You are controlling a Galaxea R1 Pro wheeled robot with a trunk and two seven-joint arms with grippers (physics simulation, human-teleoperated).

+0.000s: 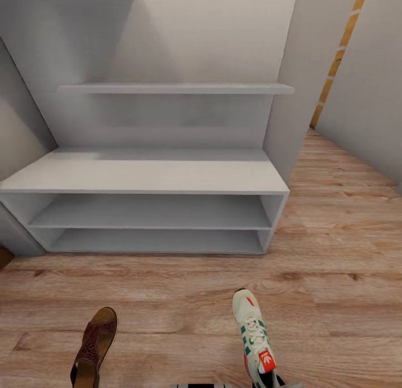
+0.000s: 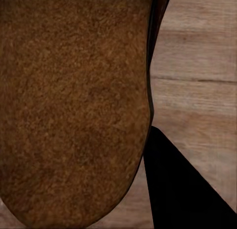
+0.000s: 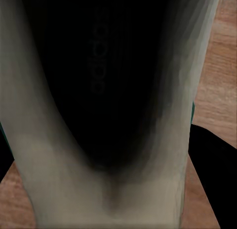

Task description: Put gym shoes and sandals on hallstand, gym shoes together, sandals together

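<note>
The pale grey hallstand point(image 1: 145, 178) stands straight ahead, with a bench top, two open shelf levels and a wall shelf point(image 1: 176, 89) above; all are bare. A brown sandal point(image 1: 96, 343) shows at the lower left of the head view, toe toward the rack. Its tan insole point(image 2: 74, 110) is very close in the left wrist view, with one black finger point(image 2: 182, 189) against its edge. A cream gym shoe point(image 1: 254, 332) with green stripes is at the lower right. Its dark inside point(image 3: 103, 80) faces the right wrist camera, a black finger point(image 3: 212, 160) beside it.
Wood-plank corridor floor point(image 1: 184, 287) lies between me and the rack and runs on past its right end point(image 1: 346, 198). Grey walls close in at both sides. A small brown shape point(image 1: 4, 258) sits on the floor at the left edge.
</note>
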